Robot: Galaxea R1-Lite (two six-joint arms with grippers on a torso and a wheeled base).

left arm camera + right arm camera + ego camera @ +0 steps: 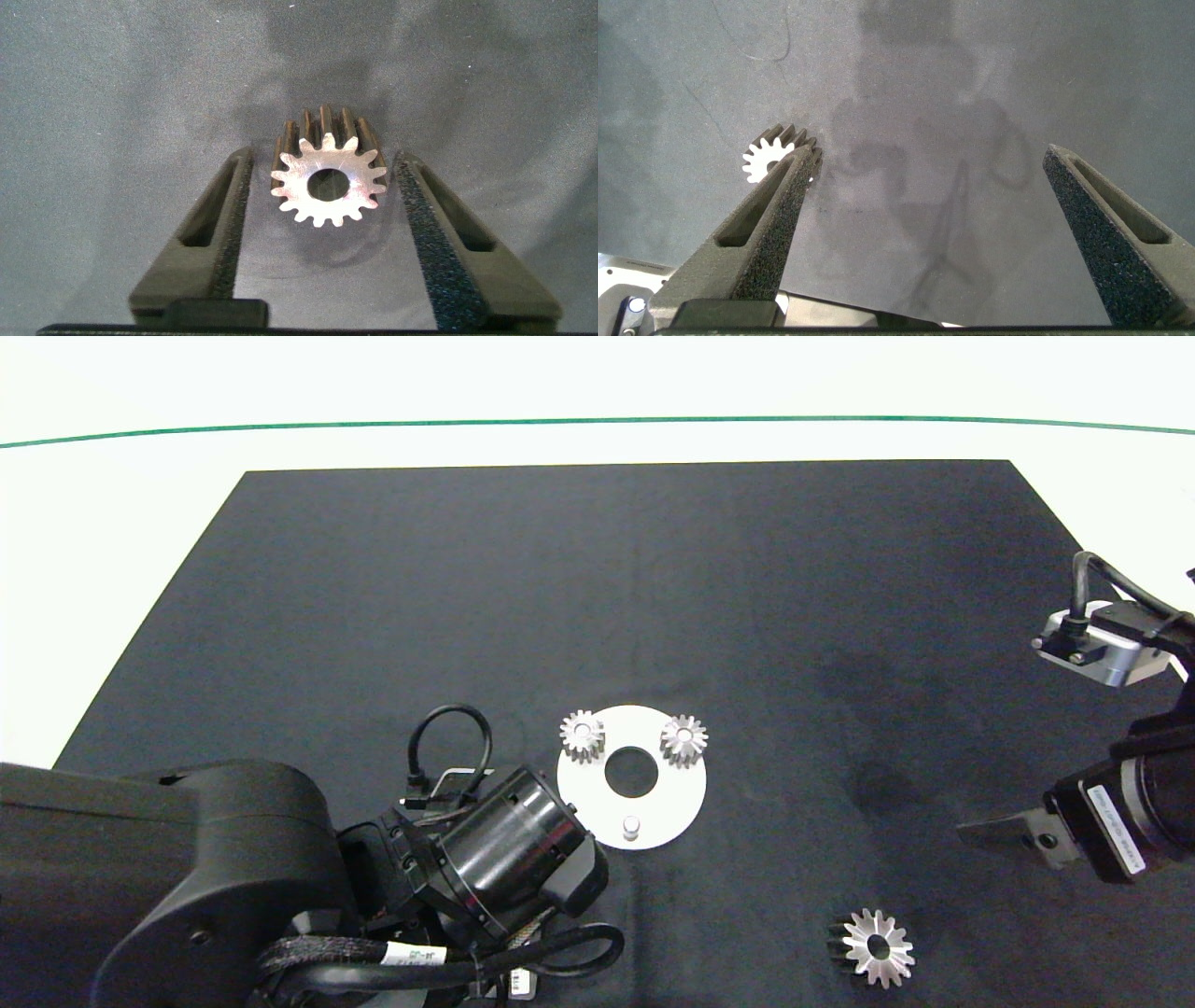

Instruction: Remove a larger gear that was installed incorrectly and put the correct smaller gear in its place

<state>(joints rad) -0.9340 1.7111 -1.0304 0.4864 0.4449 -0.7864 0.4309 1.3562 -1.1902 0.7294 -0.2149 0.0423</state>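
Reading from the left side of the table to the right:

Left arm [187, 877]: glossy black housing with a cylindrical wrist and looped cables, filling the near-left corner of the head view.
Left gripper [322, 187]: two grey fingers faced with coarse black foam pads [425, 229], spread apart; the smaller gear lies between them, and no pad clearly touches it.
Smaller gear [327, 177]: bright silver metal, short blunt teeth, round centre hole; it rests flat on the mat, flat face toward the wrist camera. The head view hides it under the arm.
Mat [616, 597]: dark, matte, finely textured sheet covering most of the white table [121, 485].
Base plate [667, 803]: flat white disc with a round central hole, just right of the left wrist.
Mounted gears: two small silver blunt-toothed gears, one on the plate's far-left edge [583, 735], one on its far-right edge [683, 739].
Peg [631, 827]: short silver pin, bare, on the plate's near side.
Larger gear [876, 947]: silver, long pointed star-like teeth, wide centre hole, dark underside; it lies on the mat near the front edge, well apart from the plate.
Right gripper [929, 224]: fingers wide apart, holding nothing, above bare mat at the right edge, the larger gear beside one finger.
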